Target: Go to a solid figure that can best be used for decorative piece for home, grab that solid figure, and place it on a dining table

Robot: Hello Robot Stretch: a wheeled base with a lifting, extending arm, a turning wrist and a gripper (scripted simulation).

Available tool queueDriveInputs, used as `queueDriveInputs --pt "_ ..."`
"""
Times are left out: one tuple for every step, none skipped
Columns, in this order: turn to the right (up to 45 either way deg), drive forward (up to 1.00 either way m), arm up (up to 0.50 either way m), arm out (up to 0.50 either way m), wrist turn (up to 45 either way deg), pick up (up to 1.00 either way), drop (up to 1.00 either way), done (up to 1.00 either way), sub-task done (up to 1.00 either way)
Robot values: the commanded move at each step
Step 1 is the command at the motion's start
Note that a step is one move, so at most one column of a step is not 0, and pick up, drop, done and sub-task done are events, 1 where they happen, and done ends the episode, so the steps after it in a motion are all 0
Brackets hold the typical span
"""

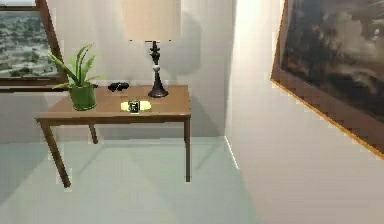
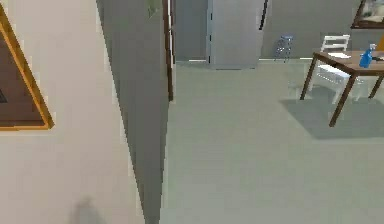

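Note:
A wooden side table (image 1: 165, 112) stands against the wall in the forward view. On it are a green potted plant (image 1: 80, 80), a lamp with a pale shade (image 1: 155, 55), a small dark thing (image 1: 118, 87) and a small yellow and black thing (image 1: 133, 105). None of them reads clearly as a figure. A wooden dining table (image 2: 335, 66) stands at the arm side view's right edge, with a blue item (image 2: 368, 56) on it.
A dark framed painting (image 1: 335, 60) hangs on the wall at the forward view's right; a framed window is at its left. In the arm side view a wall corner (image 2: 135, 110) juts close. Open grey floor (image 2: 250, 150) leads to a white chair (image 2: 335, 45) and a door (image 2: 235, 30).

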Motion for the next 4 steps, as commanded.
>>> queueDriveInputs --pt "-45.0 0.00 0.00 0.00 0.0 0.00 0.00 0.00 0.00" --pt "-12.0 0.00 0.00 0.00 0.0 0.00 0.00 0.00 0.00" --pt "0.0 1.00 0.00 0.00 0.0 0.00 0.00 0.00 0.00" --pt "-6.0 0.00 0.00 0.00 0.0 0.00 0.00 0.00 0.00"
